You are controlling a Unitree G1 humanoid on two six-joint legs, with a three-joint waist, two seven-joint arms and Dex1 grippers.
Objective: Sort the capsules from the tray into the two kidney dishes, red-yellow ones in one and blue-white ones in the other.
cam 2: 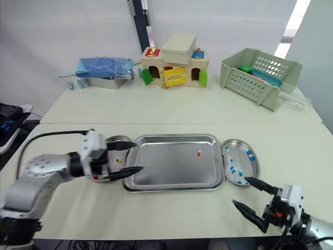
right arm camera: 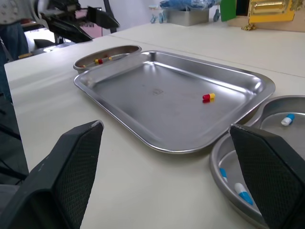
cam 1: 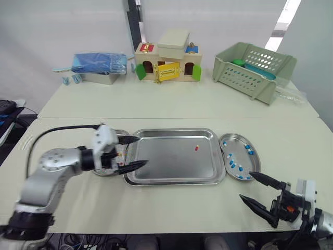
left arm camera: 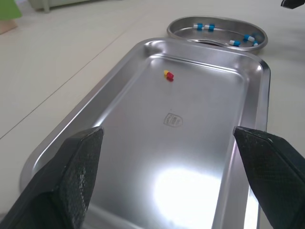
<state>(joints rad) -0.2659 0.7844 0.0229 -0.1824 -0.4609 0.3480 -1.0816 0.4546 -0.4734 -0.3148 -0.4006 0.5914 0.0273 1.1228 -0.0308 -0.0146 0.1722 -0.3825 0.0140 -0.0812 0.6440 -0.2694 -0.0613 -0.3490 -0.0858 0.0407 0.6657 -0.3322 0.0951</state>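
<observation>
On the cream-coloured table [cam 1: 166, 208] a rectangular stainless-steel tray [cam 1: 177, 132] lies between two steel kidney dishes, one touching or nearly touching each short side. A single red-and-yellow capsule [cam 1: 196, 147] rests on the tray floor, towards the side nearer the right-hand kidney dish [cam 1: 238, 138]. That dish holds a scatter of blue-and-white capsules [cam 1: 232, 164]. The left-hand kidney dish [right arm camera: 125, 48] holds a few red-and-yellow capsules [right arm camera: 98, 60] and is partly hidden from above by the left arm. The left gripper [cam 1: 133, 152] hangs over the tray's left edge, pointing across the tray. Its two black fingers are spread wide with nothing between them. The right gripper [cam 1: 246, 186] sits low over the bare table just in front of the right-hand dish, one fingertip near the dish's front rim. Its jaws are likewise parted wide and empty. Along the far side of the table stand a metal tin with a folded blue cloth [cam 1: 99, 62] on it, a wooden toy house with coloured doors [cam 1: 167, 62] and a pale green slotted plastic basket [cam 1: 252, 70].
</observation>
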